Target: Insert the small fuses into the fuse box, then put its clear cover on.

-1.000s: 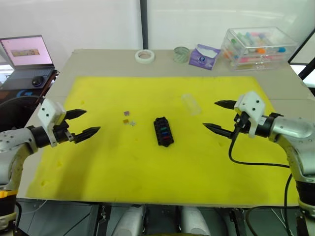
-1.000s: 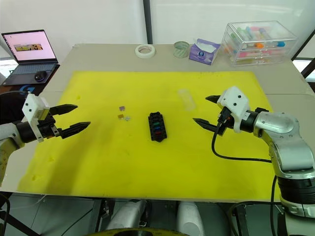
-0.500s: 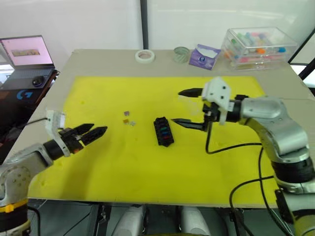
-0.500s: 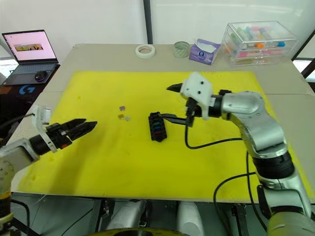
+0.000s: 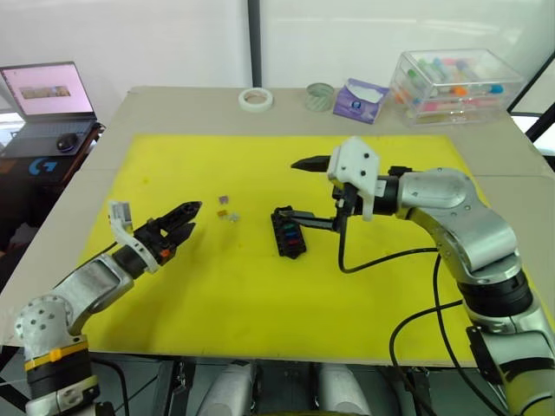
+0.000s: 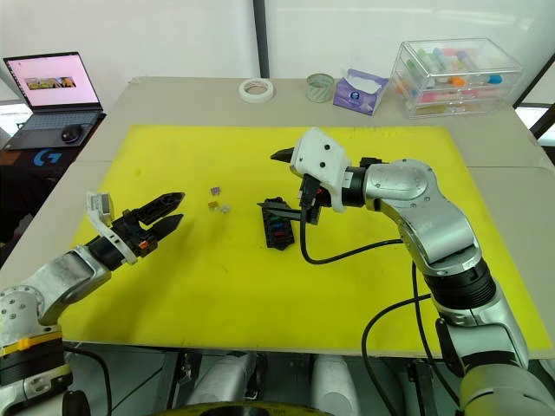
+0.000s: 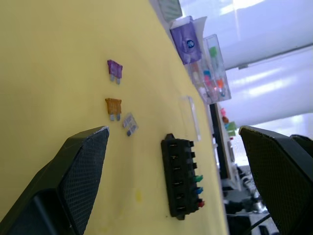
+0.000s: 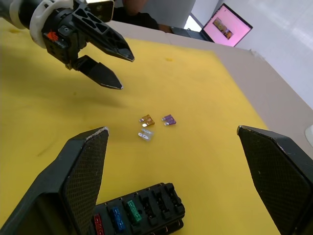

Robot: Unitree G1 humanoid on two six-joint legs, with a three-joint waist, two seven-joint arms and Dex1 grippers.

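The fuse box (image 5: pixel 288 231) is lying mid-mat with three fuses seated; three loose fuses (image 5: pixel 227 208) are resting just beside it. The right gripper (image 6: pixel 279 180) is hovering spread wide over the box, while the left gripper (image 5: pixel 179 222) — fully open, empty — is nearing the loose fuses. Likely risks: these tiny fuses skidding away, or the two arms crowding each other.

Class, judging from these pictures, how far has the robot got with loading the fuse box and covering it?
Done: three fuses, red, blue and green, sit in the fuse box. In hand: nothing; the open right gripper hovers at the box and the open left gripper reaches toward the loose fuses. Left: purple, orange and clear fuses lie on the yellow mat, and the box has no cover on.
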